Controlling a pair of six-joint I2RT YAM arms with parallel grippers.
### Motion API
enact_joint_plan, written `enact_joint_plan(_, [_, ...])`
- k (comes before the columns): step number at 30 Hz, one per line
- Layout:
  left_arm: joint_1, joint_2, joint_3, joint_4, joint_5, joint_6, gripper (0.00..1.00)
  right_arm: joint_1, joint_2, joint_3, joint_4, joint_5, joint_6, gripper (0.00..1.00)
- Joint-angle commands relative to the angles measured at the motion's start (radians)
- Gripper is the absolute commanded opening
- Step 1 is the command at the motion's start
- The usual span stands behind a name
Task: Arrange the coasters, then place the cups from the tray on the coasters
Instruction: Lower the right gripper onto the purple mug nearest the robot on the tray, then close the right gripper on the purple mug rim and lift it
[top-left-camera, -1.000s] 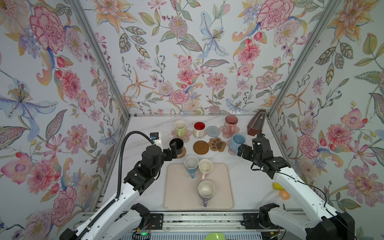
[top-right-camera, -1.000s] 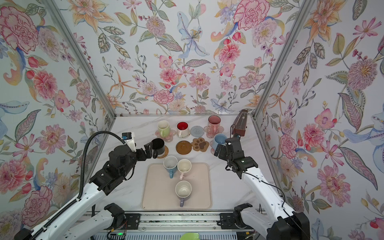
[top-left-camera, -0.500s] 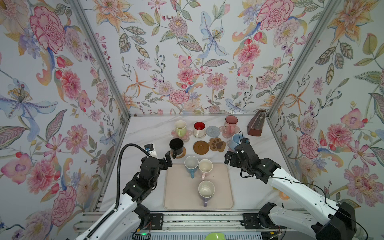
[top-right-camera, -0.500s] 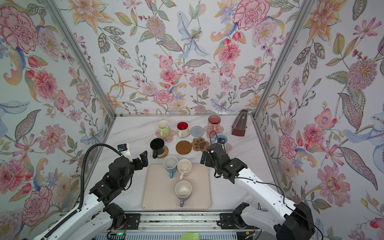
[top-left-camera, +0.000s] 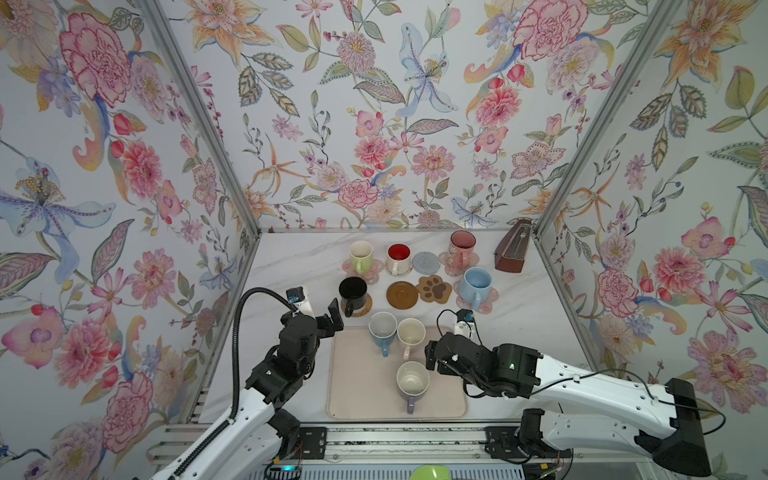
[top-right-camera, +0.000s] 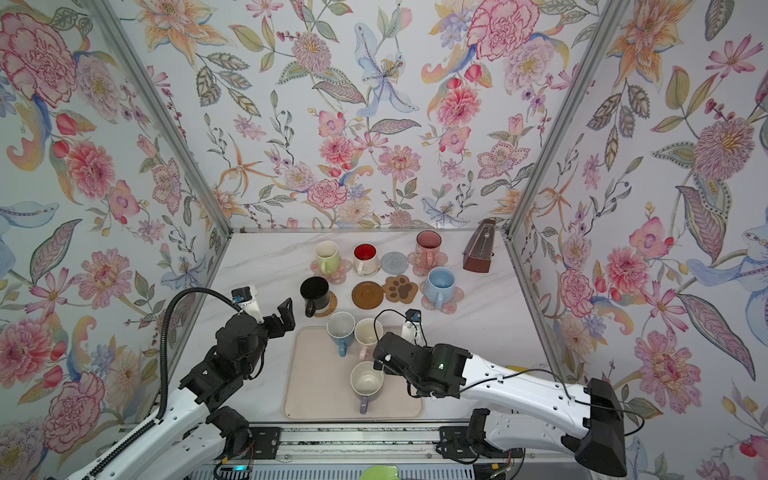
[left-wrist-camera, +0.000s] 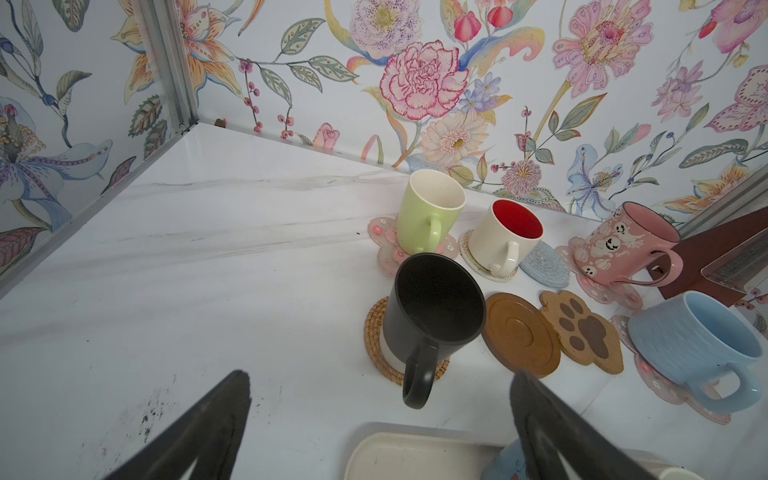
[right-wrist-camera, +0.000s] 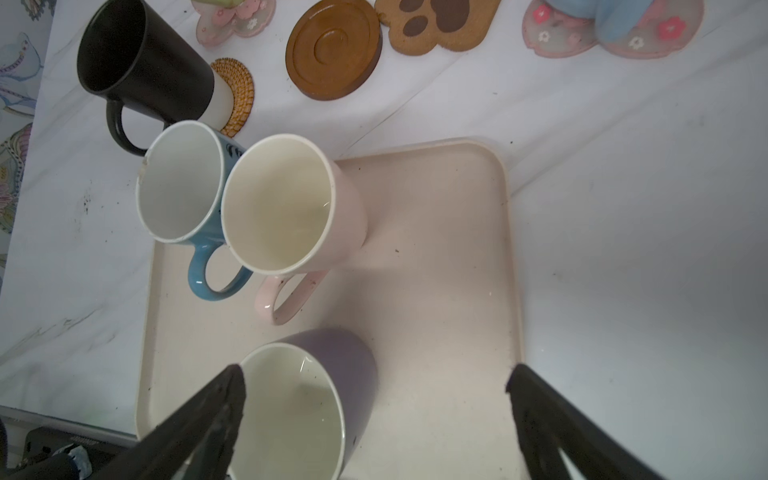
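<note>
Tray: beige tray (top-left-camera: 361, 390) lies at the front of the white table (top-left-camera: 291, 266), between the two arms.
Mugs on the tray: blue mug (top-left-camera: 382, 330) and cream mug (top-left-camera: 410, 334) stand side by side at the far rim; lavender mug (top-left-camera: 412, 382) stands alone nearer the front.
Back row: light green mug (top-left-camera: 360, 255) sits on a pink flower coaster (left-wrist-camera: 384, 253); red-inside mug (top-left-camera: 398, 257) sits on a beige woven coaster (left-wrist-camera: 469, 257); grey-blue woven coaster (top-left-camera: 426, 262) lies bare; pink patterned mug (top-left-camera: 461, 247) sits on a second flower coaster (left-wrist-camera: 594, 289).
Front row: black mug (left-wrist-camera: 436, 307) stands off-centre on the rattan coaster (left-wrist-camera: 374, 332); brown disc (top-left-camera: 402, 295) and paw coaster (top-left-camera: 434, 287) lie bare, just beside each other; light blue mug (top-left-camera: 476, 284) sits on a third flower coaster (right-wrist-camera: 548, 39).
Left gripper (left-wrist-camera: 380, 374): fingers spread wide, holds nothing, hovers by the tray's far left corner, faces the black mug's handle.
Right gripper (right-wrist-camera: 374, 370): fingers spread wide, holds nothing, hangs above the tray's right part, just beside the lavender mug.
Far right corner: brown metronome (top-left-camera: 513, 253) stands apart from the coasters.
</note>
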Motion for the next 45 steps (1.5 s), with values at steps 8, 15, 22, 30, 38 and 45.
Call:
enact_joint_plan(8, [0.012,-0.039,-0.037,0.012,-0.011,-0.017,0.99,0.192,0.103,0.025,-0.032,-0.027,0.145,0.99])
enact_joint_plan(15, [0.012,-0.032,-0.036,0.016,0.004,-0.039,0.99,0.254,0.172,0.018,-0.014,-0.085,0.150,0.99])
enact_joint_plan(22, [0.012,-0.043,-0.043,0.020,0.003,-0.051,0.99,0.262,0.260,0.024,0.024,-0.128,0.136,0.99])
enact_joint_plan(30, [0.013,-0.030,-0.040,0.024,0.009,-0.054,0.99,0.244,0.314,0.013,0.023,-0.166,0.138,0.99])
enact_joint_plan(38, [0.014,-0.033,-0.037,0.018,0.001,-0.047,0.99,0.218,0.275,-0.061,0.015,-0.176,0.165,0.93])
enact_joint_plan(45, [0.020,-0.037,-0.036,0.008,0.000,-0.050,0.99,0.230,0.304,-0.023,0.014,-0.158,0.125,0.84])
